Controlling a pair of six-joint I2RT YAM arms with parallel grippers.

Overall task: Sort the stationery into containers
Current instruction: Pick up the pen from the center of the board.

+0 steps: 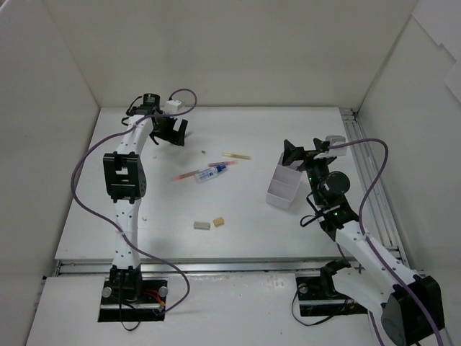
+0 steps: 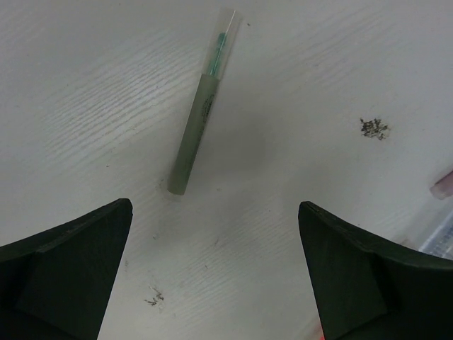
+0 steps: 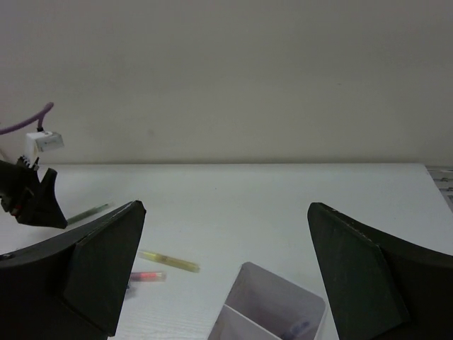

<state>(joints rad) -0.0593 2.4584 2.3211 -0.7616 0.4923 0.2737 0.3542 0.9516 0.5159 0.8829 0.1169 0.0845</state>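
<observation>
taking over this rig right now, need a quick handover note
Left gripper: open, empty, over the grey pen at the table's far left.
Right gripper: open, empty, above the white box.
Loose mid-table: yellow pen, red pen, clear tube, an eraser beside a second eraser.
Done: a small bluish item lies in one box compartment; can't tell what.
Left: all the loose items above.

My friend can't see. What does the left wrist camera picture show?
A thin grey-green pen lies on the white table, just ahead of the left gripper, whose two black fingers stand wide open and empty.
</observation>
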